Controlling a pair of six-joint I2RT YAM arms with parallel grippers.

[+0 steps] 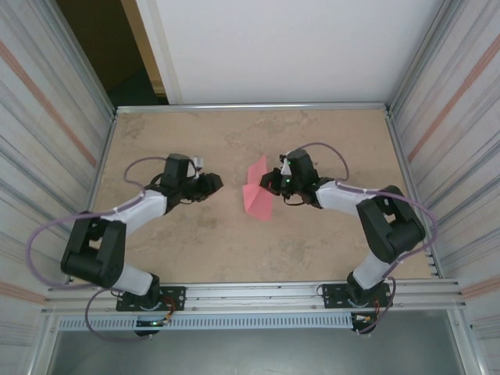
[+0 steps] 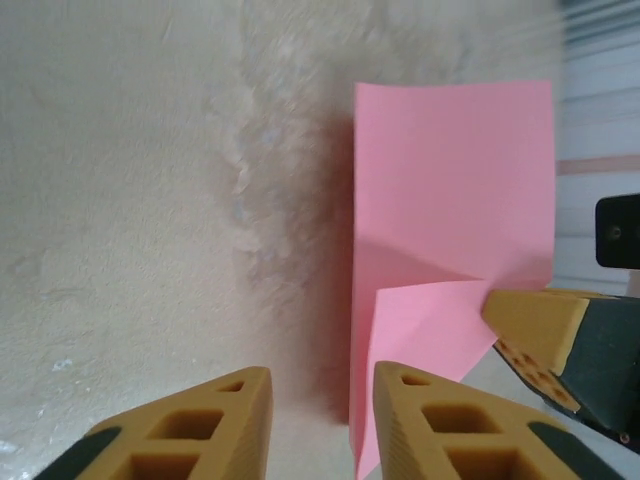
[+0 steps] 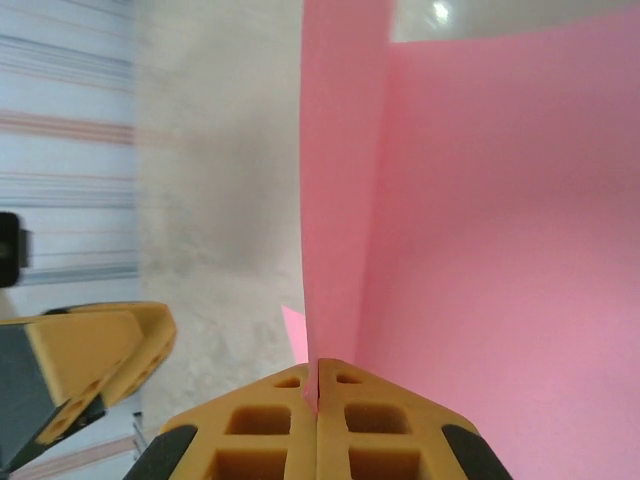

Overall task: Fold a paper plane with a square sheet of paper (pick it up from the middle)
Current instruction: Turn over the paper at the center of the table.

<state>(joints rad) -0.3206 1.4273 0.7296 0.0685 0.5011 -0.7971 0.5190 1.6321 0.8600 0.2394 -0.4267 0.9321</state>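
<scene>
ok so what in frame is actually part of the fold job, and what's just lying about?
Job:
- square sheet of paper, partly folded
- right hand, shut on the paper's edge
- left hand, open, beside the paper

Not the job (fixtures, nothing loose):
- table
- side walls
- front rail

The table (image 1: 203, 242) was a flat beige board with a mottled, stone-like pattern, edged by pale metal rails (image 1: 250, 105). Near its middle stood a pink-red square sheet of paper (image 1: 256, 197), creased and partly upright; whether its lower edge touched the surface could not be told.
</scene>
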